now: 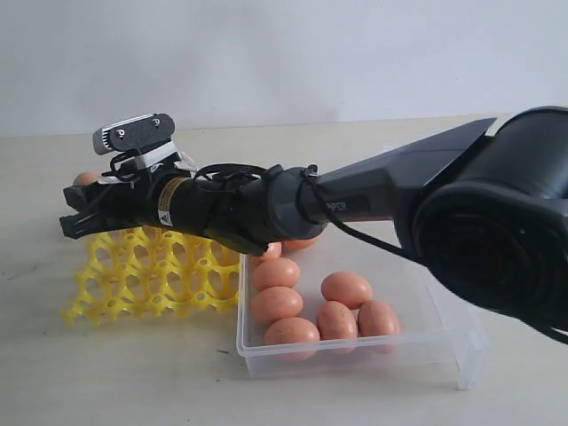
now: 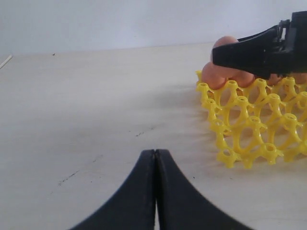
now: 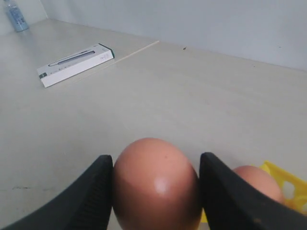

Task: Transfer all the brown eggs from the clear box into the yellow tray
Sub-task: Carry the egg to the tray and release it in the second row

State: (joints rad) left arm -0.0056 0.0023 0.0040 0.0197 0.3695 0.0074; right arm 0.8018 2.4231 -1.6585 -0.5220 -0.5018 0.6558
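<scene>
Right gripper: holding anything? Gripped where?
Yes: the right gripper holds one smooth orange-brown oval egg, black fingers pressed on its two opposite sides. The left gripper is shut, empty.

Shows a pale beige table [image 1: 133, 382], matte, marked by a few small dark scuffs. Meets a plain white wall [image 1: 266, 53] along the far edge. Carries, well off to one side, a flat white box [image 3: 76, 64], a thin pale stick [image 3: 132, 52] near it, and a small clear bottle [image 3: 16, 17] by the wall. Sits under soft, even light with faint shadows.
</scene>
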